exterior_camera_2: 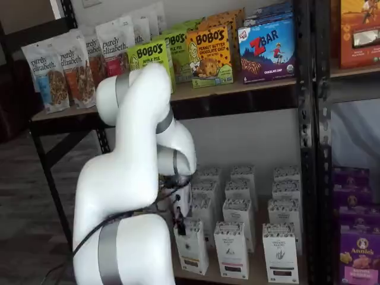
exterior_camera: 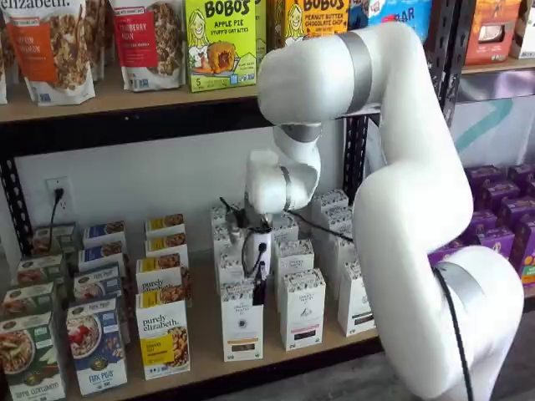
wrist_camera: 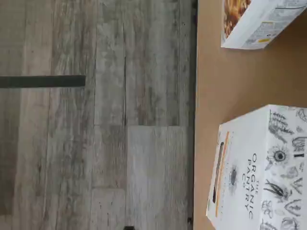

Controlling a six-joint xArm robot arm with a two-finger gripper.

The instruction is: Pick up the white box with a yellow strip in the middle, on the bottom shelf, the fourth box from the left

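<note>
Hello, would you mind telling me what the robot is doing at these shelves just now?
The white robot arm is reaching over the bottom shelf, where white Organic Pantry cartons stand in rows. Its gripper hangs just above the front white box with the brownish strip, next to the purely elizabeth box. The fingers are seen side-on, so no gap shows between them, though they appear to stand wide. Nothing is held yet and the box stands upright on the shelf.

Robot arms (exterior_camera: 401, 192): one is showing
Bobo's boxes (exterior_camera_2: 209, 54) on the upper shelf: three are facing front
Z Bar boxes (exterior_camera_2: 267, 50): several are showing
Front-row white cartons (exterior_camera_2: 231, 249): three are standing
</note>
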